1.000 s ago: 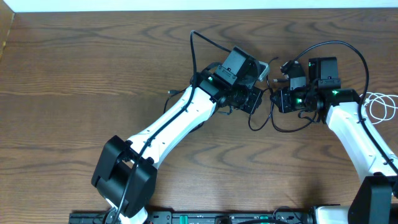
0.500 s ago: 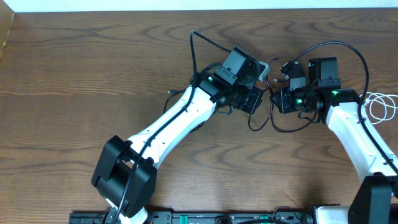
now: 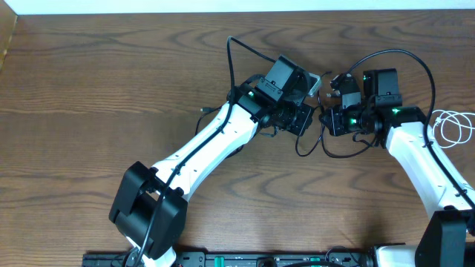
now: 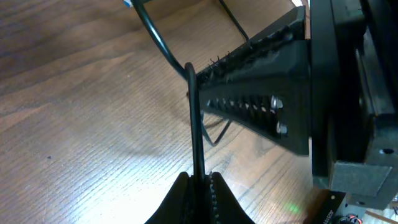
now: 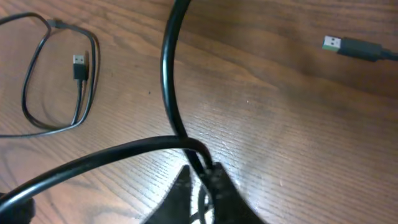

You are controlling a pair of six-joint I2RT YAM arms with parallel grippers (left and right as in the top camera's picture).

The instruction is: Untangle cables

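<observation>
The black cable (image 3: 327, 146) hangs in loops between my two grippers near the table's middle. My left gripper (image 4: 200, 185) is shut on a strand of it that runs straight up to the right gripper's finger (image 4: 255, 106). My right gripper (image 5: 204, 180) is shut on a bend of the black cable (image 5: 166, 74). A slack loop (image 5: 37, 118) with a USB plug (image 5: 79, 67) lies on the wood, and another plug (image 5: 341, 45) lies farther off. In the overhead view the left gripper (image 3: 303, 119) and right gripper (image 3: 330, 120) are close together. The white cable (image 3: 453, 126) lies coiled at the right edge, apart.
The brown wooden table (image 3: 111, 89) spreads out to the left. The right arm's thick black wire (image 3: 412, 59) arches above its wrist. The left arm's wire (image 3: 231, 63) rises behind its wrist.
My right gripper has shifted slightly left, toward the left gripper, still holding the black cable. The left arm has not moved.
</observation>
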